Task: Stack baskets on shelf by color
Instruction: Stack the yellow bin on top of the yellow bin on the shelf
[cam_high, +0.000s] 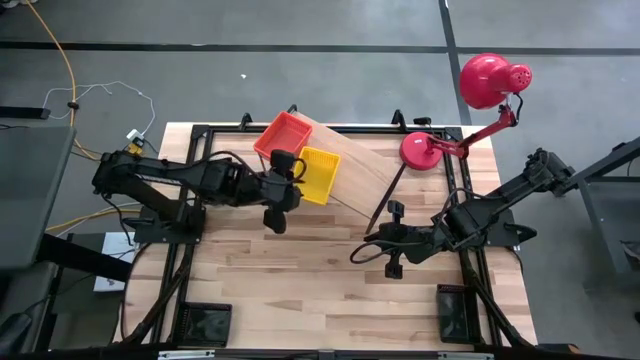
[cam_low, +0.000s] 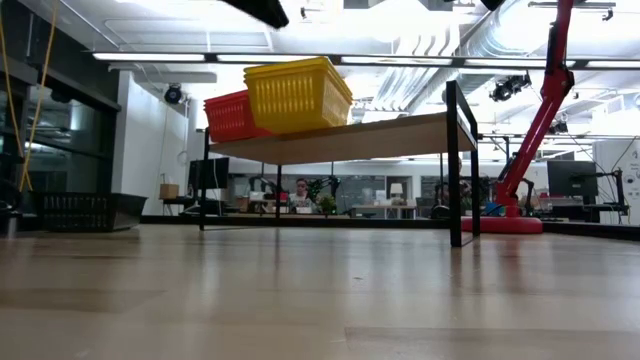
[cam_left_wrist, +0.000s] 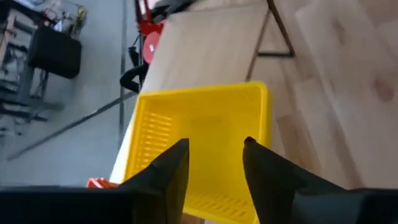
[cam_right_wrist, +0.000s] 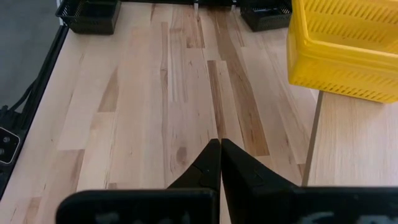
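Nearest the front edge of the plank-wood bench (cam_high: 330, 290), two black lattice-sided plastic baskets sit at the corners, one on the left (cam_high: 208, 322) and one on the right (cam_high: 457, 314), well apart from each other. Farther in, the right gripper (cam_high: 392, 258) hovers well above bare planks near the bench's middle right, its jaws pressed together and holding nothing; the right wrist view shows the two dark fingers (cam_right_wrist: 208, 163) meeting at their tips. Beyond it the left gripper (cam_high: 276, 215) hangs just in front of the light wood shelf on thin black legs (cam_high: 350, 160), jaws parted a moderate way and empty, the fingers (cam_left_wrist: 171, 167) apart from the rim of the yellow lattice-sided plastic basket (cam_high: 317, 174). That basket stands on the shelf's near left part, touching the orange-red lattice-sided plastic basket (cam_high: 282, 135) just behind it. At the far right stands a red desk lamp (cam_high: 470, 110).
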